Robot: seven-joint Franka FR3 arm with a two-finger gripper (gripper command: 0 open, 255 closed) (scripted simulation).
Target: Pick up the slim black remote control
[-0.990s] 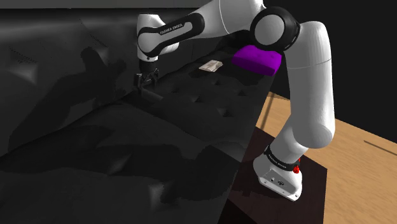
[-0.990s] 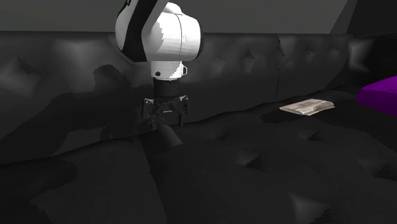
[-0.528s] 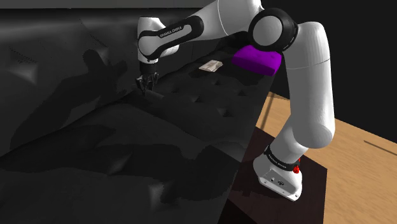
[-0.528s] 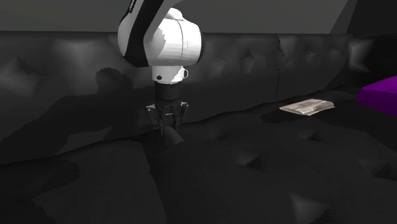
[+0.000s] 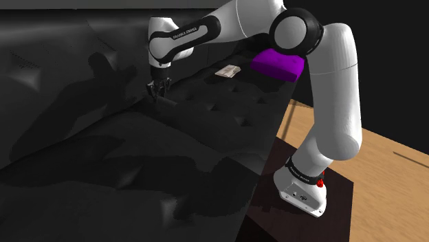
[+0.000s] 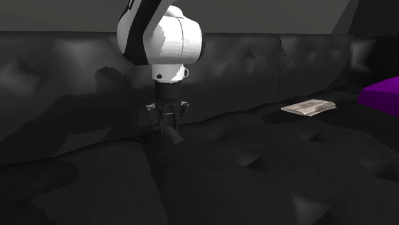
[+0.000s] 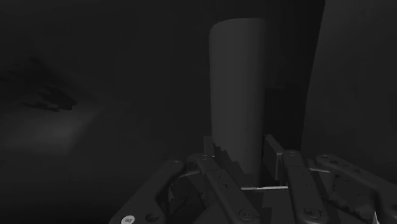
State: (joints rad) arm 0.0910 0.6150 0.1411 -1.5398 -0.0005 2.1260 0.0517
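Remote [image 7: 236, 83] slim, dark grey, clasped between fingers [image 7: 215, 158] near one end, rest of body running straight out from gripper [image 7: 243, 156]. Gripper [image 6: 165, 120] pointing down, low over dark tufted sofa [image 5: 206, 113] seat, close to crease under backrest. Folded paper [image 6: 309, 107] further along seat, purple cushion [image 5: 277, 64] beyond it, both well apart from gripper

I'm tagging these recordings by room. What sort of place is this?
Most likely a living room: a dark tufted sofa with a purple cushion and a folded paper lying on it, a slim dark remote, and wood floor alongside.
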